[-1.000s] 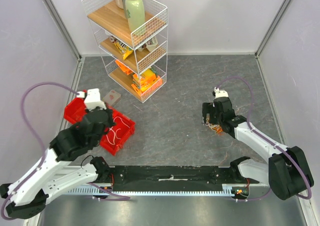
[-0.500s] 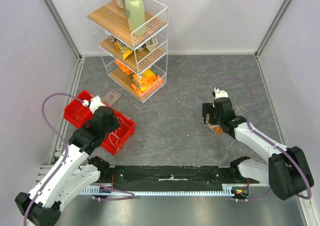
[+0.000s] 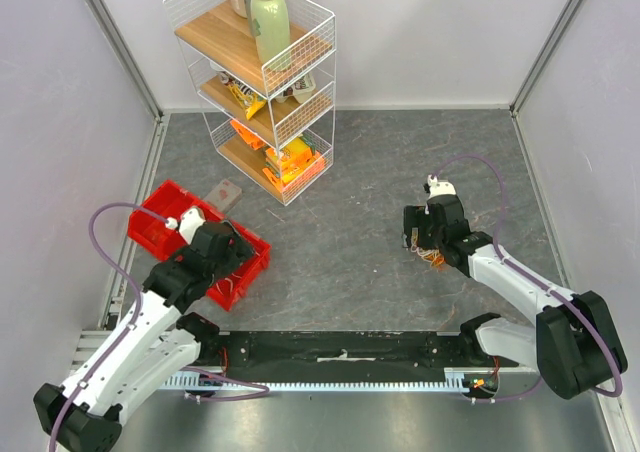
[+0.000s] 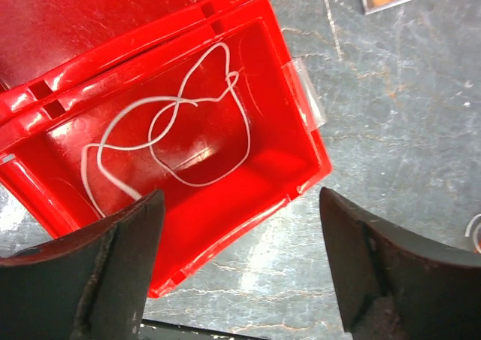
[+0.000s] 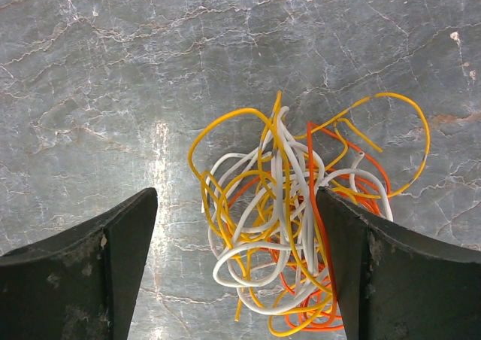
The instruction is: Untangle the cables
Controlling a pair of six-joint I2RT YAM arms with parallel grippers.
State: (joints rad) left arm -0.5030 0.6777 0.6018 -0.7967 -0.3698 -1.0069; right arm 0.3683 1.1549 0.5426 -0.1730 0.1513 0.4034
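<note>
The left arm [image 3: 160, 302] reaches over two red bins at the left of the worktop [image 3: 350, 242]. The bins stand touching: a far bin [image 3: 150, 227] and a near bin [image 4: 248, 227]. The left jaws hang above the near bin, spread wide, and hold nothing. In the wrist view the two fingers [image 4: 98, 272] frame the bin from either side. A single white cable [image 4: 179, 108] lies loose on the floor of this bin, in a few crossed loops, and touches neither finger.

On the right of the worktop the other cables [image 5: 289, 227] lie in a tangle [image 3: 433, 258] of yellow, white and orange strands. One yellow loop sticks out toward the upper right of the wrist view. The right arm [image 3: 500, 272] is stretched out to this spot. The right jaws sit directly over the tangle, also wide open, and grip nothing. The bundle lies between the fingers [image 5: 75, 272], nearer the one on the right of the picture. Its outer strands reach that finger's edge, but whether they touch it cannot be told.

A wire rack [image 3: 265, 82] with wooden shelves stands at the back left. A small flat card [image 3: 226, 194] lies on the worktop between the rack and the bins.
</note>
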